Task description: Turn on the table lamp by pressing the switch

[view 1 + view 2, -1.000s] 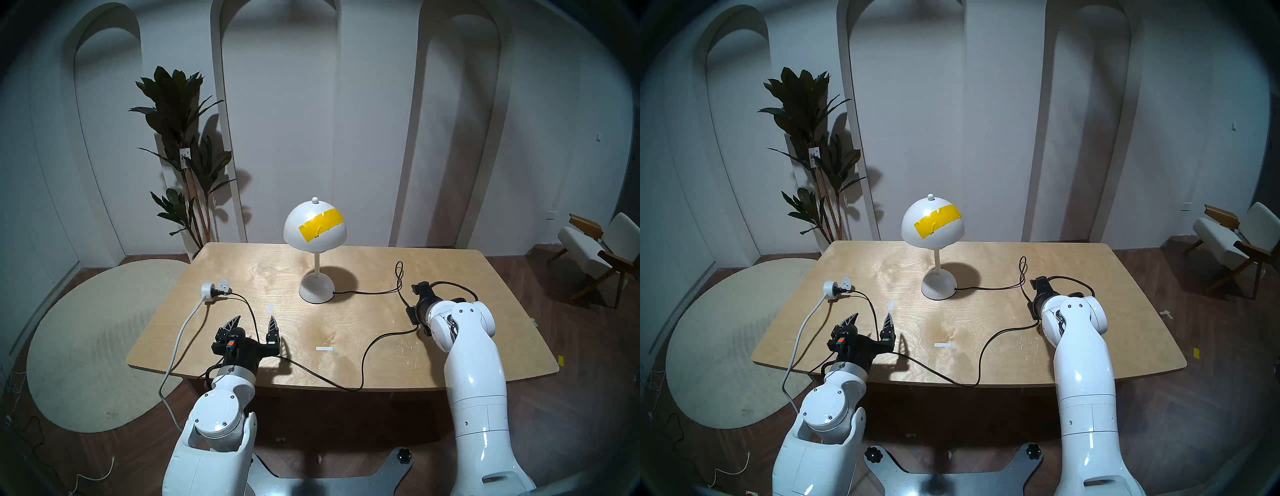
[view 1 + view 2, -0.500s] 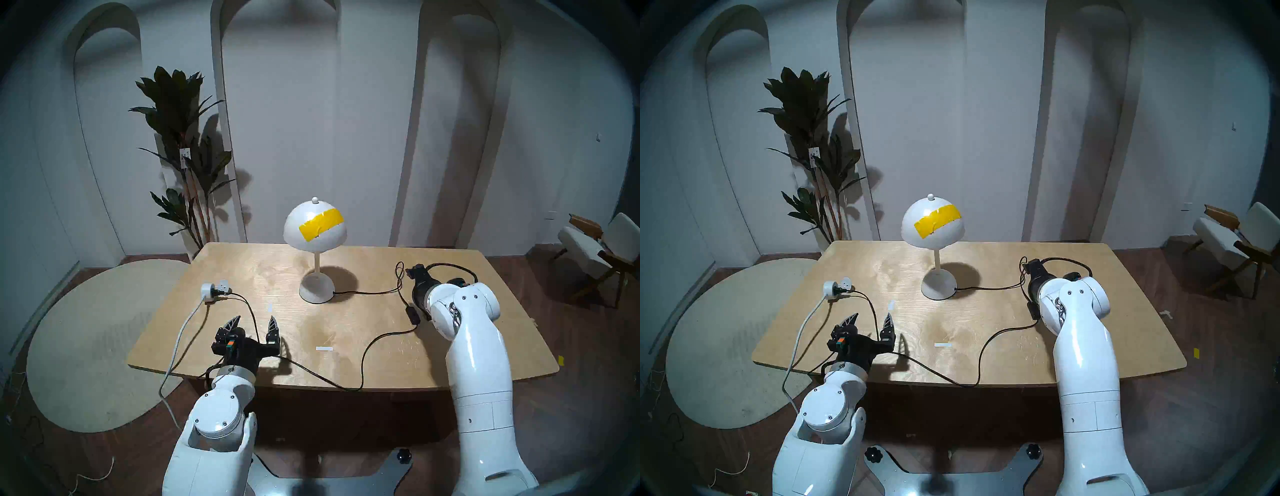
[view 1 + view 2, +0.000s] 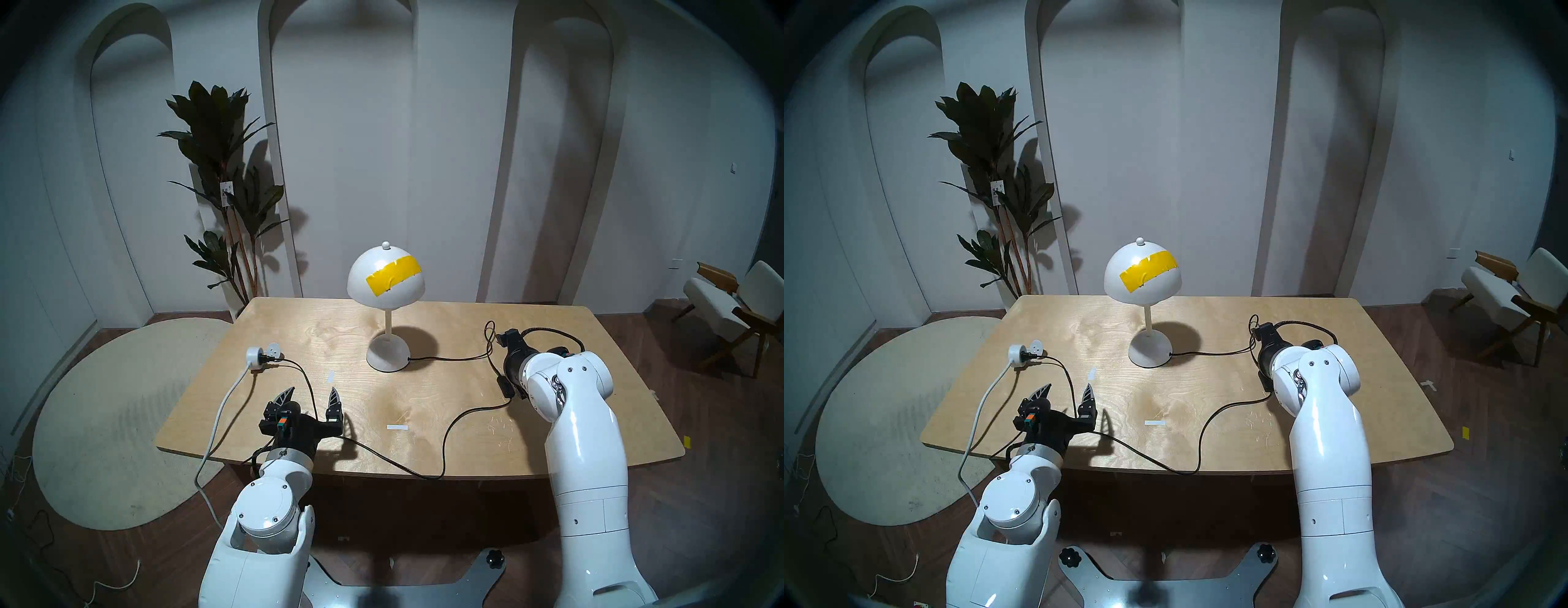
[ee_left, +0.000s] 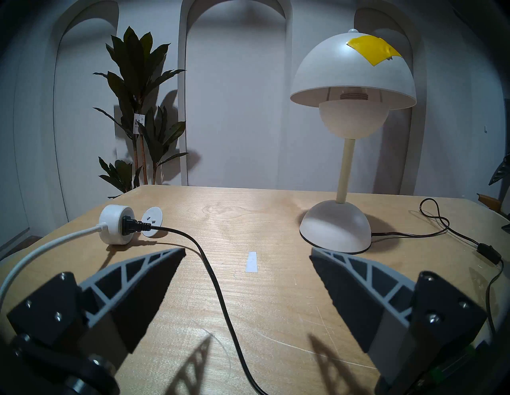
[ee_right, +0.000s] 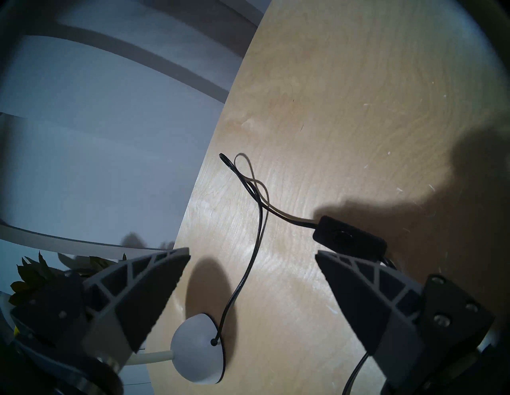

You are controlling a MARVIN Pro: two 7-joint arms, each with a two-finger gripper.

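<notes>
the table lamp point(image 3: 385, 285) is white all over, dome shade, thin stem and rounded base alike, with one strip of bright yellow tape point(image 3: 393, 274) slanting across the shade. its cord point(image 3: 449, 358) is black, and so is the small inline switch point(image 5: 349, 237) on it. the table point(image 3: 551, 424) is pale blond wood with a soft swirling grain and a few fine white scratches. a white round socket point(image 3: 253, 353) with a white cable takes a black plug. two small white tape marks point(image 3: 397, 427) lie on the wood. both arms are glossy white; the left gripper point(image 3: 312, 395) and right gripper point(image 5: 252, 258) are black with grey ribbed fingers. the plant point(image 3: 220, 178) is dark green, the rug point(image 3: 106, 424) cream, the floor dark brown.
</notes>
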